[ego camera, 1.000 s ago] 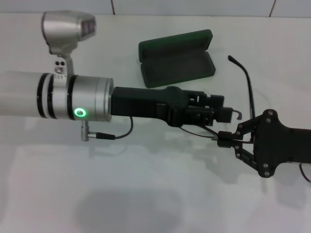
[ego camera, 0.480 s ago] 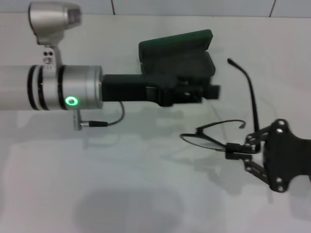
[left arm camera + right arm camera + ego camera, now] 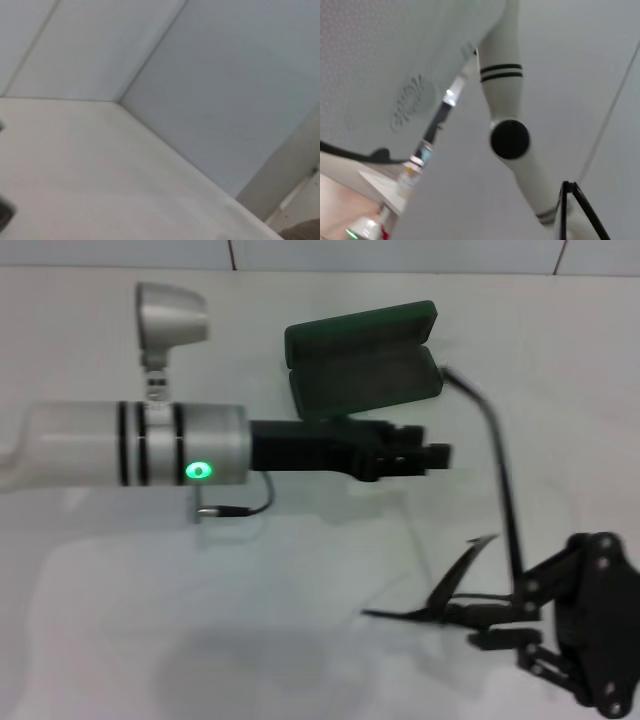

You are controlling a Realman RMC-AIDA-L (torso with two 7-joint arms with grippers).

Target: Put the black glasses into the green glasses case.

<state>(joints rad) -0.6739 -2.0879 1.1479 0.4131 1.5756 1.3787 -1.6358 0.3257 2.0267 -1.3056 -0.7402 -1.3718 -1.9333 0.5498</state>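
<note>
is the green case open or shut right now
Open: the green glasses case has its lid raised behind the tray, dark interior showing and empty. The black glasses are outside it.

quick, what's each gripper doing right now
Left gripper: holds nothing, beside the green glasses case; part open.
Right gripper: shut on the black glasses.

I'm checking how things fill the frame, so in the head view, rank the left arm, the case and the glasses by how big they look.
1. Left arm: largest, though nearness to the camera inflates it.
2. Case and glasses: unsure. The case covers more solid area, the thin glasses span farther, and they are blurred.
</note>
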